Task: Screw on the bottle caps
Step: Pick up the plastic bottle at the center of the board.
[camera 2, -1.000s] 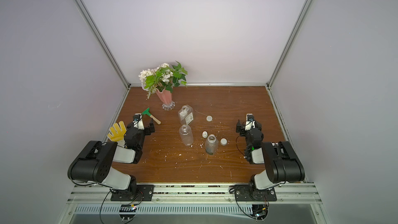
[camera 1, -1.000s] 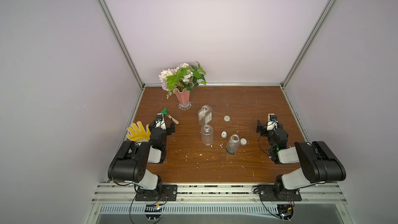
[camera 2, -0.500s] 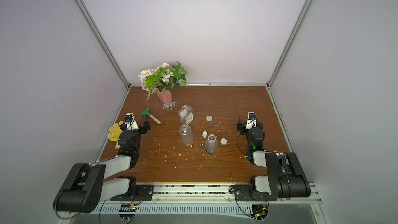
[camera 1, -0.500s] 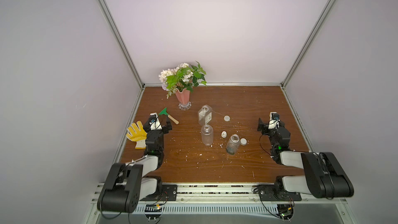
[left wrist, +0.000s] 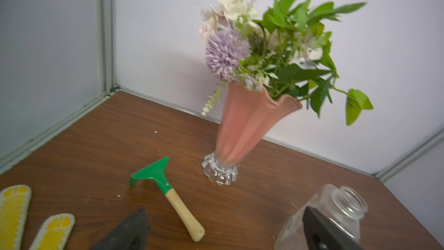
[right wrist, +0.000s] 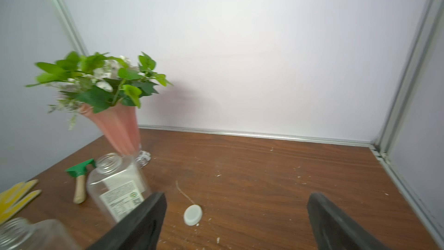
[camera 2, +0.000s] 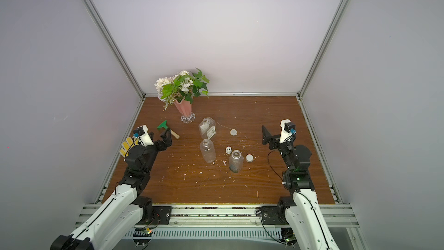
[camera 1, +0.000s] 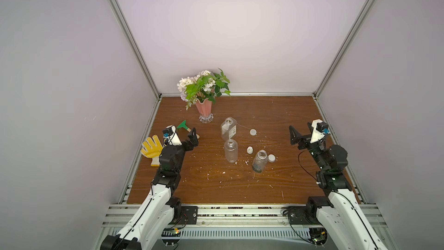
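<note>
Tabletop: end effectors agape, empty

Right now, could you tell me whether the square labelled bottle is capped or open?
Open: the square bottle has a bare threaded neck; a flat white cap lies apart.

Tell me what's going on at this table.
Nothing is held yet. The left gripper and right gripper are both open, one at each side of the table. Three uncapped bottles stand in the middle: the square bottle, the rounded bottle and the slim bottle. Three white caps lie loose nearby: the far flat cap, the nozzle cap and the near flat cap.
</note>
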`<state>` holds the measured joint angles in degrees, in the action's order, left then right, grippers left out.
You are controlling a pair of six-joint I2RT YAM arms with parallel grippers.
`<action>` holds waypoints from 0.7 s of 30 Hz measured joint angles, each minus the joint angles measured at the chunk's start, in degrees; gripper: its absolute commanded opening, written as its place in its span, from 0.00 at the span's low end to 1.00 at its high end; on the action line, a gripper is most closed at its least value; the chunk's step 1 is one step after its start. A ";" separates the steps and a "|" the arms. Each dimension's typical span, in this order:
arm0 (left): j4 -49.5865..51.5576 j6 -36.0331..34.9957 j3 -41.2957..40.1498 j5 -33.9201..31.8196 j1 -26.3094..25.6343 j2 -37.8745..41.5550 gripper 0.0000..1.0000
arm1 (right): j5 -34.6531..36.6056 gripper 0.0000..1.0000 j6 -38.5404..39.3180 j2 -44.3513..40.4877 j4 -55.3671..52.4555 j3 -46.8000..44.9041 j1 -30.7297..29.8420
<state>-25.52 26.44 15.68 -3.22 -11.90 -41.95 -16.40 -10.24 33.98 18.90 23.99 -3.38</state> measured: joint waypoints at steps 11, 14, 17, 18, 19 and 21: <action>3.54 0.79 1.81 -1.11 -17.53 -2.16 1.00 | -2.67 0.99 0.28 0.94 -13.57 2.80 -16.50; 3.23 0.33 3.52 -1.44 -18.97 -4.37 1.00 | -0.17 0.99 1.64 3.39 -14.27 2.67 -21.84; 2.91 0.09 3.87 -1.79 -19.30 -4.83 1.00 | 1.68 0.99 2.84 4.85 -14.14 1.66 -25.59; 2.82 0.00 3.87 -1.99 -19.30 -4.81 1.00 | 2.60 0.99 3.37 5.38 -13.92 1.05 -27.02; 2.78 -0.09 3.87 -2.05 -19.30 -4.74 1.00 | 3.19 0.99 3.80 5.99 -13.64 0.57 -28.13; 2.80 -0.26 3.87 -2.19 -19.30 -4.48 1.00 | 4.90 0.99 4.50 7.80 -13.31 -0.11 -30.42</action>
<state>-22.72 26.17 19.55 -5.41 -31.20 -46.44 -11.51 -5.74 41.78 5.58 23.88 -33.80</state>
